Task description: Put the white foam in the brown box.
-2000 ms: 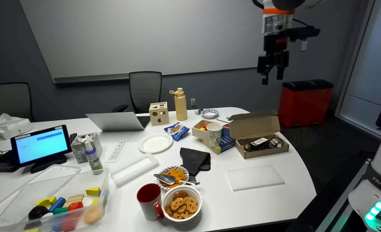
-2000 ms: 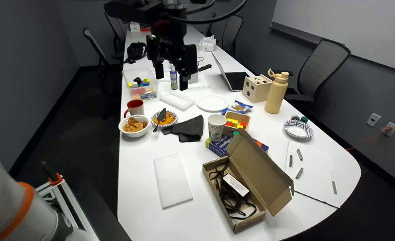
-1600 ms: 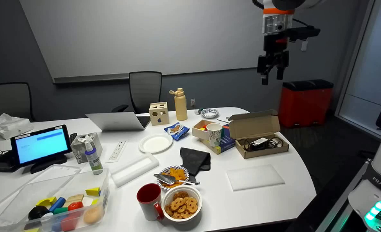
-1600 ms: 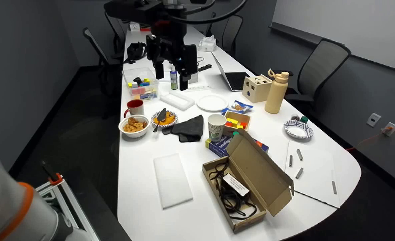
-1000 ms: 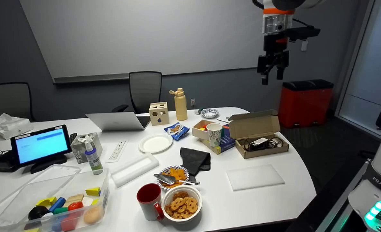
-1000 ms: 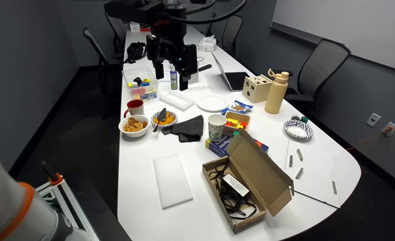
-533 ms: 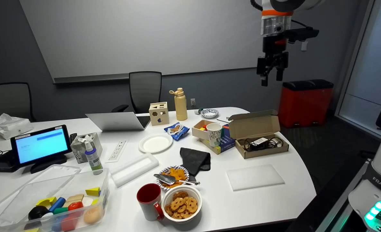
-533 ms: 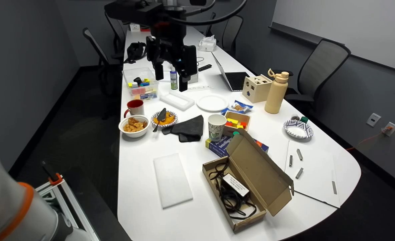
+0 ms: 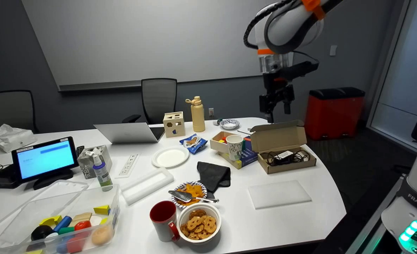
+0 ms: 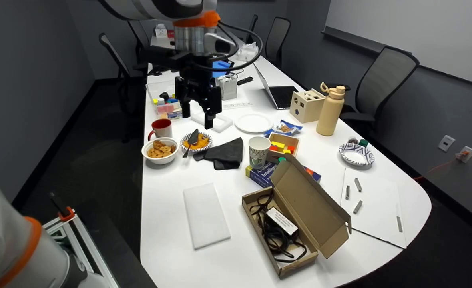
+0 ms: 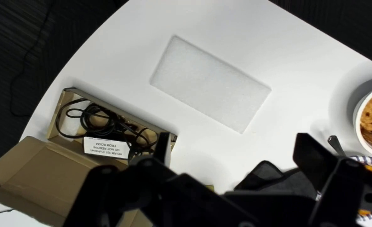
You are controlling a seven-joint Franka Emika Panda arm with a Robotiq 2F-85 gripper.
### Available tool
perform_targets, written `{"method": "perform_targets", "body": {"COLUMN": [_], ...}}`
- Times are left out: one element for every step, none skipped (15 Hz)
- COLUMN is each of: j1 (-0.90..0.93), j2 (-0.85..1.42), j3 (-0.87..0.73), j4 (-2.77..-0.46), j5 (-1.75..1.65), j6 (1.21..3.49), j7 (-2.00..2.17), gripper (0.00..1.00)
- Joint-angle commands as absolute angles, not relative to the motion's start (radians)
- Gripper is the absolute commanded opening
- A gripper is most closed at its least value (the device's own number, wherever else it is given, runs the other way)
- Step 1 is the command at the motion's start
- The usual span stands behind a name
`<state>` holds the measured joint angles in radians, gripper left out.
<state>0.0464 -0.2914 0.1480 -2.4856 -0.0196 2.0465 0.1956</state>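
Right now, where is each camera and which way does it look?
In an exterior view: off the robot, looking across the table toward the whiteboard; robot base at right, gripper right of centre.
In an exterior view: off the robot, near the table's end, looking along it over white foam and brown box; base at left, gripper above centre.
Wrist view: on the wrist, looking down at foam and box; dark fingers at bottom.
Both exterior views share the yellow bottle.

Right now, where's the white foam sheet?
In an exterior view, the foam sheet lies flat on the table, left of the brown box, in front of the black cloth.
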Motion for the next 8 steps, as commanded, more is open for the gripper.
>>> {"method": "perform_targets", "body": {"j1": [0.066, 0.071, 0.076, 0.082, 0.087, 0.094, 0.101, 0.108], "j2": [-0.136, -0.098, -0.066, -0.028, 0.006, 0.039, 0.073, 0.108], "j3": [0.194, 0.203, 0.209, 0.21, 0.208, 0.201, 0.191, 0.178], "j4": [-2.462, -2.468, -2.475, -2.475, -2.479, -2.478, -2.479, -2.475], "j5": [-0.041, -0.052, -0.063, -0.081, -0.104, -0.128, -0.16, -0.189], "j6": [2.165, 2.208, 2.244, 2.278, 2.314, 2.347, 2.383, 2.418], "j7": [0.357, 0.408, 0.458, 0.503, 0.547, 0.589, 0.632, 0.667], "gripper": [1.0, 1.0, 1.0, 1.0, 1.0, 1.0, 1.0, 1.0]}}
